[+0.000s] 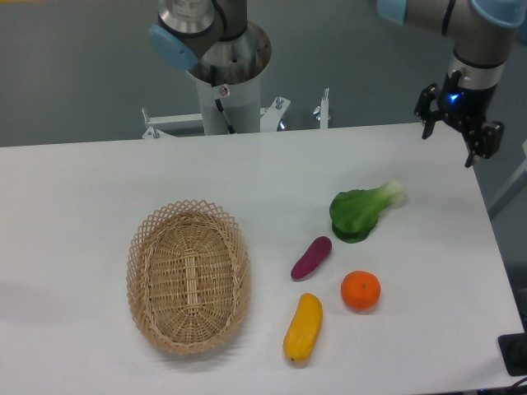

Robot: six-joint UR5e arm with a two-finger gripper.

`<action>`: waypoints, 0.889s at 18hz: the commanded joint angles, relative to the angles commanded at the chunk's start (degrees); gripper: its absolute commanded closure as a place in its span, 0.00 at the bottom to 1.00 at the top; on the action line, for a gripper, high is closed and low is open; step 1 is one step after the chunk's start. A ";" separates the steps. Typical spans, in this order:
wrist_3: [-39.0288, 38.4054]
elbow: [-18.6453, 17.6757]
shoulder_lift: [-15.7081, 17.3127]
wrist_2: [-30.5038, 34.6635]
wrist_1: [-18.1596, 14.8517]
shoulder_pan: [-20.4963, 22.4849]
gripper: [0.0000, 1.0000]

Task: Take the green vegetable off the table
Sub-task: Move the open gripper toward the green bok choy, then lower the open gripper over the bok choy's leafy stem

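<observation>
One bok choy toy (363, 211) lay on the white desk (82, 181), right of centre, its pale stem pointing toward the far right corner. Just in front of it lay one purple eggplant (311, 257), with one orange (361, 290) and one yellow oblong fruit (303, 327) nearer the front edge. One empty oval wicker basket (188, 276) sat to the left, well apart from the produce. The single hand (457, 132) hung above the far right corner, fingers spread apart, holding nothing.
</observation>
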 joint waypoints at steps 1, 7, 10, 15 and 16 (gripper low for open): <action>0.00 -0.88 -0.70 0.09 1.84 -0.61 0.00; 0.79 -3.79 -4.57 0.53 5.73 -2.37 0.00; 1.23 -4.93 -5.98 4.20 5.73 -3.33 0.00; 1.49 -7.83 -7.65 8.88 9.67 -5.19 0.00; 1.41 -8.09 -8.17 8.88 10.29 -5.45 0.00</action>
